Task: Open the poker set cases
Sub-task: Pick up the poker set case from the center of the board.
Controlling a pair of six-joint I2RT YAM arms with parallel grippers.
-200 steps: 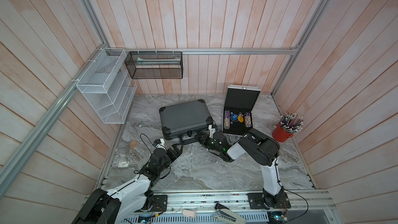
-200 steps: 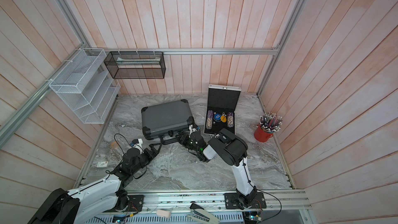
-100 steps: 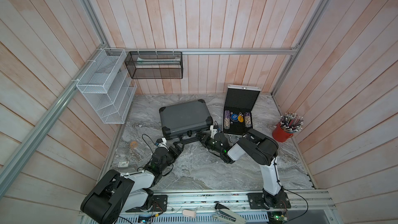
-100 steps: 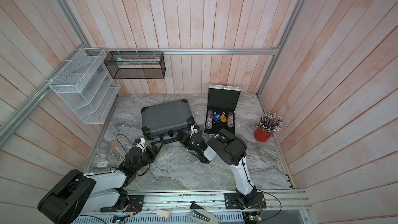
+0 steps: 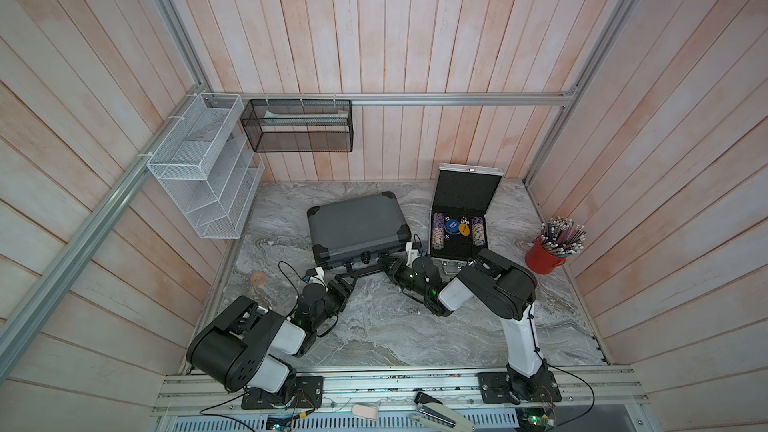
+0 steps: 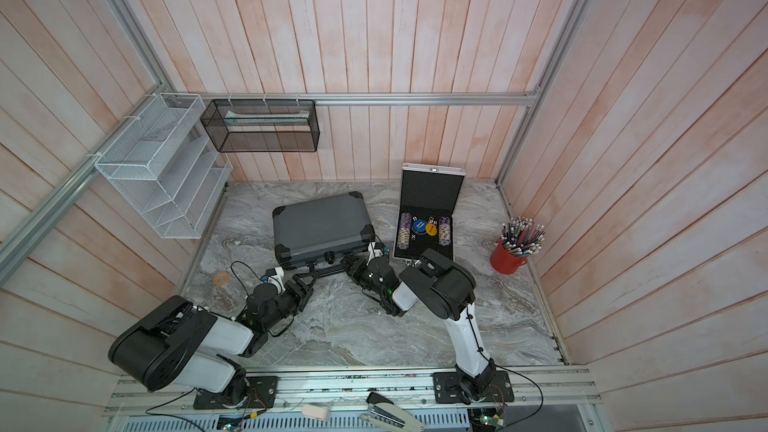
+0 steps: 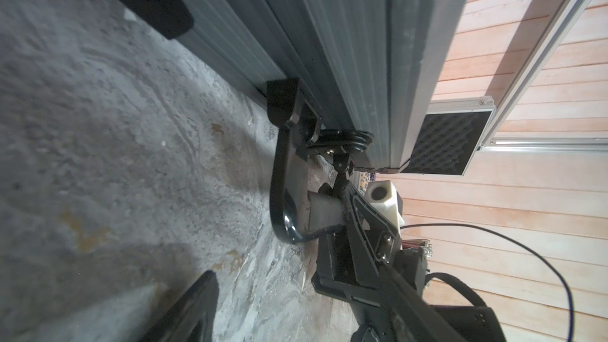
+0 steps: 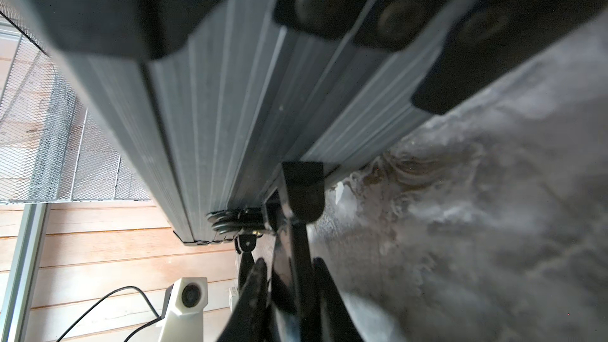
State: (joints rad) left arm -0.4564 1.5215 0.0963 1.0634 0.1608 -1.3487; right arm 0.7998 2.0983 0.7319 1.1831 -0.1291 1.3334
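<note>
Left fingers [image 7: 194,307]: wide apart, near grey case [image 5: 357,224] handle [image 7: 279,172]
Right fingers [image 8: 255,278]: clamped on that handle
Silver case [image 5: 465,193]: standing open

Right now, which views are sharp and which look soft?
Both top views: sharp, evenly lit, wall planks splaying with the wide angle. Right wrist view: dark grey case blurred up close, its handle crisper. Left wrist view: case front sharp, black corner soft.

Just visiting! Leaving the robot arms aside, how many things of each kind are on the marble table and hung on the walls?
Poker cases: 2 (dark grey case closed, silver case open)
Wire baskets: 2 (white basket, black basket)
Red cup of pencils: 1
Tape roll: 1
Total: 6
</note>
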